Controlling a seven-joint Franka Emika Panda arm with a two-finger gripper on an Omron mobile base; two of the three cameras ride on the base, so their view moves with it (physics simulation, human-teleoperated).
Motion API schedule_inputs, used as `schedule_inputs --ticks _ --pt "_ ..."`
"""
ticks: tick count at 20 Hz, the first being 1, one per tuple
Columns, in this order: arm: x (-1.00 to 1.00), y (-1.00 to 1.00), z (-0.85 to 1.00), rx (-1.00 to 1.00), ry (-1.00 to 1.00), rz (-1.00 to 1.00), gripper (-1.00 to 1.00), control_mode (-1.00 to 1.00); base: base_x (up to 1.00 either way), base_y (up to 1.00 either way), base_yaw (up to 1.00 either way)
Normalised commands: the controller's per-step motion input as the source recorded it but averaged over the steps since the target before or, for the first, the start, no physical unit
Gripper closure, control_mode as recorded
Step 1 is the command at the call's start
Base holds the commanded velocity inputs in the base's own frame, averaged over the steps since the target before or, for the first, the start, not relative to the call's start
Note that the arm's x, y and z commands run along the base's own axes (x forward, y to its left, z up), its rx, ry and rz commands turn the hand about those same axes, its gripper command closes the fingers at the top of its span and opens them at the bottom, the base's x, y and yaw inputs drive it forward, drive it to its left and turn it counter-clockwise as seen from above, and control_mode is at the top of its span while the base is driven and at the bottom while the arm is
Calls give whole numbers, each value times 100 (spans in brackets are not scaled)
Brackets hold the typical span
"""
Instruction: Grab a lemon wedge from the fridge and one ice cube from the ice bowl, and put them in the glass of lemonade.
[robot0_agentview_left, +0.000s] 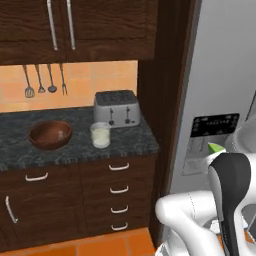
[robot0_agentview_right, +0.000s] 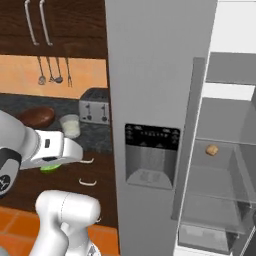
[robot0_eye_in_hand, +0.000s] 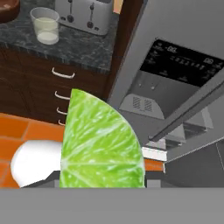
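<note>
Hand view: lemon wedge (robot0_eye_in_hand: 101, 142) clamped in gripper (robot0_eye_in_hand: 103, 183), close before the lens, beside fridge (robot0_eye_in_hand: 183, 65) dispenser panel. Left base view: ice bowl (robot0_agentview_left: 50, 134) on worktop (robot0_agentview_left: 75, 150) near front edge, pale ice cube (robot0_agentview_left: 60, 134) inside; glass of lemonade (robot0_agentview_left: 100, 135) just right of it, part-filled, before toaster (robot0_agentview_left: 117, 108).

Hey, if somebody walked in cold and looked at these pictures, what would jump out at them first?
The bright green lemon wedge looms large in the hand view, held at the gripper in front of the grey fridge, whose right door stands open. Next, on the dark counter to the left, the glass of lemonade stands between the ice bowl and a toaster.
</note>
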Motion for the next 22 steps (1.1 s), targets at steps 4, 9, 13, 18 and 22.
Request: schedule_inputs --ticks 4,9,13,18,22 --pt "0 0 0 0 0 0 100 100 23 100 -14" --pt "0 0 0 0 0 0 100 100 49 97 -14" --pt "0 0 0 0 0 0 100 100 56 28 -1" --pt "0 0 0 0 0 0 100 100 29 15 -12" --pt "0 0 0 0 0 0 100 100 39 79 -24"
